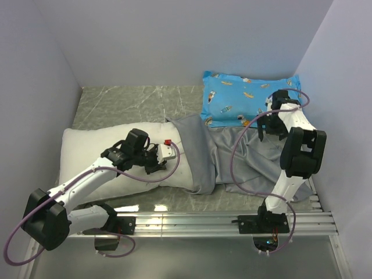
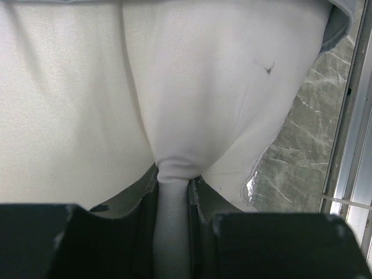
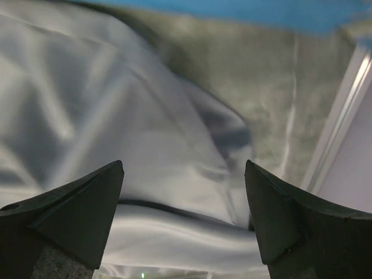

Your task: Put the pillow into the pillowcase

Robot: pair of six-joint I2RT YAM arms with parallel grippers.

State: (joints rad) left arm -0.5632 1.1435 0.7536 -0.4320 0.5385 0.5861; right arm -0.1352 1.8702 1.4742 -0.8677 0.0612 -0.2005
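The white pillow [image 1: 87, 148] lies across the left of the table, its right end tucked into the mouth of the grey pillowcase [image 1: 244, 157]. My left gripper [image 1: 172, 153] sits on the pillow near that mouth. In the left wrist view it [image 2: 173, 180] is shut on a pinched fold of the pillow [image 2: 70, 87], with a grey pillowcase edge [image 2: 340, 23] at the top right. My right gripper [image 1: 271, 132] hangs over the pillowcase's far right part. In the right wrist view it [image 3: 183, 174] stands open above wrinkled pillowcase [image 3: 116, 116], with nothing between its fingers.
A blue cartoon-printed pillow [image 1: 244, 96] lies at the back right, just beyond my right gripper, and shows as a blue strip [image 3: 232, 9] in the right wrist view. Metal rails [image 1: 232, 220] run along the near edge. White walls close in the left, back and right sides.
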